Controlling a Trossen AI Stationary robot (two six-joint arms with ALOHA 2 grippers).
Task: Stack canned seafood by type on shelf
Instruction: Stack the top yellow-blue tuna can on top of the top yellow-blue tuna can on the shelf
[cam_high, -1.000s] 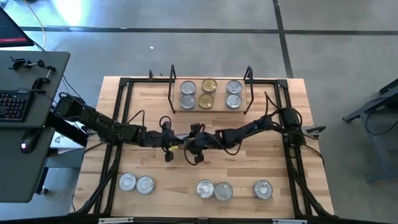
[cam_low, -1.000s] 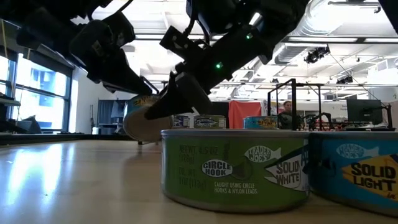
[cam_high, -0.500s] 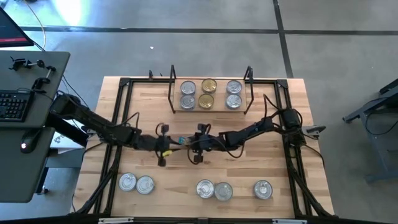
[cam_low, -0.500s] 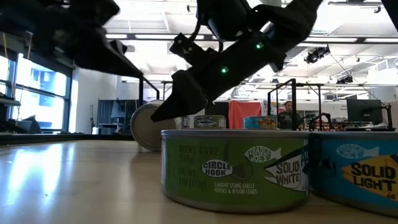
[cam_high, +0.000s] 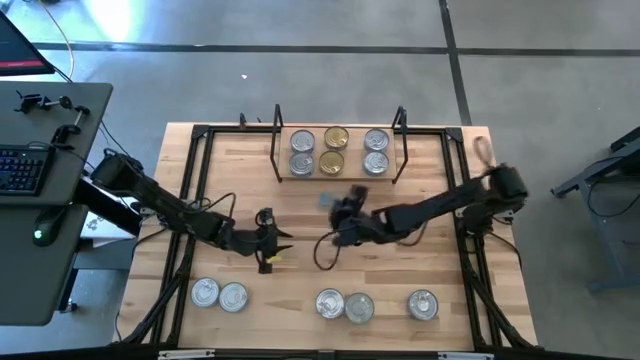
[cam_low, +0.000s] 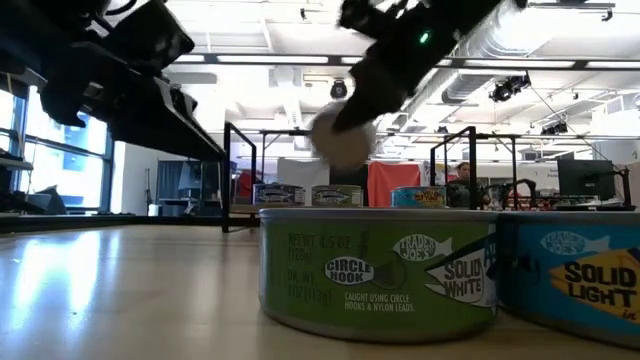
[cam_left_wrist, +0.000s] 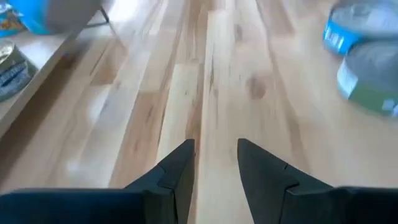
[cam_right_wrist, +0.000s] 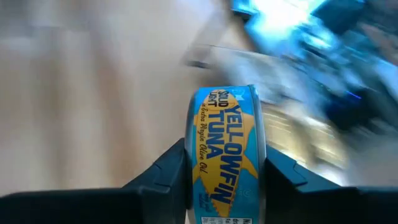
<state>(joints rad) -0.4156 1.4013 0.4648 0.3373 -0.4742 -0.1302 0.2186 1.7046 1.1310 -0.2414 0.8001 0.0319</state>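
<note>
Gripping a "Yellowfin Tuna" tin (cam_right_wrist: 225, 152) — right pincer (cam_right_wrist: 225, 180); left pincer (cam_left_wrist: 214, 163) parted, empty.

This is a robotics lab in a big open industrial hall. The wooden desk (cam_high: 200, 180) stands on bare grey concrete floor (cam_high: 300, 80). Beside the desk, a workstation holds a keyboard (cam_high: 22, 168). Beyond the desk run exposed ceiling ducts (cam_low: 520, 40), strip lights, and monitors (cam_low: 585, 180).

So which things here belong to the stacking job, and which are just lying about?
Job:
- shelf holding six tins
- yellowfin tuna tin, gripped by right end effector
- five tins along the table's front
- left end effector, open, empty

Lying about:
- keyboard on the side desk
</note>
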